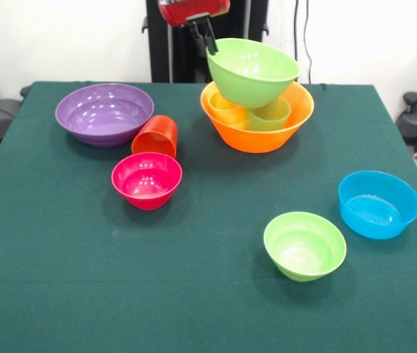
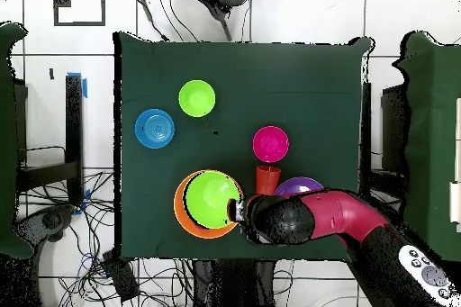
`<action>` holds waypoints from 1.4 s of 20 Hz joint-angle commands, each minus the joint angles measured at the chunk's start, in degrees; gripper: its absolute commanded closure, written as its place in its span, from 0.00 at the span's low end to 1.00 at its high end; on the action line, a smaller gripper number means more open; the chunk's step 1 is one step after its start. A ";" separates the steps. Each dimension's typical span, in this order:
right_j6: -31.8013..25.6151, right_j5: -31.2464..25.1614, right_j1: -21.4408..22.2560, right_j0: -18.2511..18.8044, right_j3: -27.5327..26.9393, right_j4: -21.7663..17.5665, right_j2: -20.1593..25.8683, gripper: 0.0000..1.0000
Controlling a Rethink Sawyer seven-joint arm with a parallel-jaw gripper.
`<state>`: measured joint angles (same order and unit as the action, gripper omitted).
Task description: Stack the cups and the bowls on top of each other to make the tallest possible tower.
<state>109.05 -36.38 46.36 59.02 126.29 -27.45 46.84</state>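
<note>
The tower stands at the back of the table: a large orange bowl (image 1: 256, 136) holds a yellow cup (image 1: 225, 110) and a light green cup (image 1: 271, 114). A large light green bowl (image 1: 252, 70) rests tilted on top of them. My gripper (image 1: 209, 45) comes down from above and is shut on that bowl's left rim. In the overhead view the gripper (image 2: 238, 208) is at the right rim of the green bowl (image 2: 212, 197), inside the orange bowl's rim (image 2: 180, 218). An orange-red cup (image 1: 155, 136) leans between two bowls. No purple-magenta cup shows.
A wide purple bowl (image 1: 104, 112) stands at the back left, with a small pink-red bowl (image 1: 147, 179) in front of it. A small light green bowl (image 1: 304, 245) and a blue bowl (image 1: 379, 204) stand at the front right. In the overhead view my arm (image 2: 342, 218) covers part of the purple bowl (image 2: 302, 185).
</note>
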 commanded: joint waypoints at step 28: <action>-3.52 3.39 -7.14 -1.90 0.20 -5.38 -0.63 1.00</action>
<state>109.05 -36.38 42.40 59.70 126.27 -27.47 46.94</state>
